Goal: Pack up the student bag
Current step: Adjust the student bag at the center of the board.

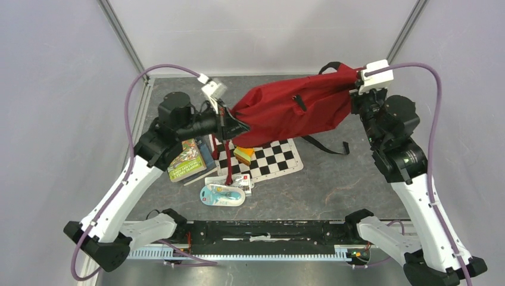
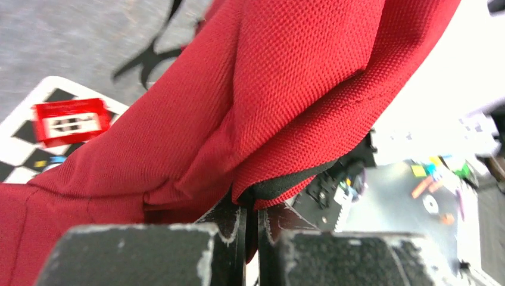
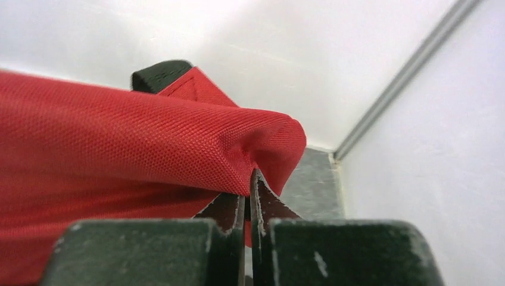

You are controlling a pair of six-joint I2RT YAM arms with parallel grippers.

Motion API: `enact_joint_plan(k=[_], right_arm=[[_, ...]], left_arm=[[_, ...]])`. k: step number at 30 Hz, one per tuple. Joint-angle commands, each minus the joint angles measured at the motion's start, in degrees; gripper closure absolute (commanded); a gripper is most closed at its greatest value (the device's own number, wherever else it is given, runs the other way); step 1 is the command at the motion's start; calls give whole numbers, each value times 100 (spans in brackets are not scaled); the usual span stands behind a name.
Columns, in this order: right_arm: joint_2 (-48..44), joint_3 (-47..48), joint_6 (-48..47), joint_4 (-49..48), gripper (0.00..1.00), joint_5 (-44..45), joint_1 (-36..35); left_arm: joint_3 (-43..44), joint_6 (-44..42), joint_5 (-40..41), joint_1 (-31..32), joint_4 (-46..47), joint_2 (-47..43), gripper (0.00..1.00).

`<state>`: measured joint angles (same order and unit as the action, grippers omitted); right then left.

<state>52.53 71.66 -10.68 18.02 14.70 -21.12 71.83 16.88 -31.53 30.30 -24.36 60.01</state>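
Note:
The student bag (image 1: 286,110) is a large red fabric backpack, held off the table and stretched between both arms. My left gripper (image 1: 228,124) is shut on the bag's left end; in the left wrist view the gripper (image 2: 251,208) pinches a red fold with black trim (image 2: 280,186). My right gripper (image 1: 359,88) is shut on the bag's right end near the black top handle (image 1: 331,65); in the right wrist view the gripper (image 3: 249,189) pinches a red fabric corner (image 3: 262,146). Black straps (image 1: 324,146) hang below the bag.
Under the bag lies a chequered board (image 1: 265,159) with a small orange box (image 1: 244,155) on it. A green book (image 1: 186,159) lies at the left. A white packaged item (image 1: 222,194) and a small packet (image 1: 241,182) lie nearer the front. A red box (image 2: 71,121) shows in the left wrist view.

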Motion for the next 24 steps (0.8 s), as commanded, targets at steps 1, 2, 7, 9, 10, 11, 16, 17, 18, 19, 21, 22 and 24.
enact_joint_plan(k=[1,2,7,9,10,11,16,17,18,19,21,22,24], right_arm=[[-46,597,-564,-201,100,1068,3],[2,665,-635,-161,100,1179,3],[391,905,-841,89,100,2162,3],[555,834,-900,107,100,2379,3],[642,754,-910,113,100,2407,3],[741,682,-918,89,100,2390,5],[1316,262,-750,49,100,2076,8],[1455,195,-714,10,100,2000,4],[1577,133,-666,-7,100,1886,3],[1730,96,-620,-17,99,1779,3],[2012,6,-519,-49,99,1533,3],[2129,-41,-471,-61,97,1435,4],[2401,-136,-365,-115,96,1199,3]], left_arm=[[-72,-216,-421,679,130,333,98],[-141,-102,-386,887,226,413,98],[-606,765,156,1880,983,578,98],[-995,1446,487,2204,1641,599,98],[-1169,1721,571,2339,1906,648,98],[-1348,2037,731,2524,2165,685,98],[-1733,2889,1369,3133,2661,1155,98],[-1810,3105,1609,3193,2630,1217,98],[-1913,3280,1779,3236,2684,1281,98],[-2056,3399,1915,3310,2813,1329,98],[-2243,3541,2170,3425,2875,1443,98],[-2343,3594,2263,3469,2895,1483,98],[-2520,3669,2436,3504,2902,1529,98]])
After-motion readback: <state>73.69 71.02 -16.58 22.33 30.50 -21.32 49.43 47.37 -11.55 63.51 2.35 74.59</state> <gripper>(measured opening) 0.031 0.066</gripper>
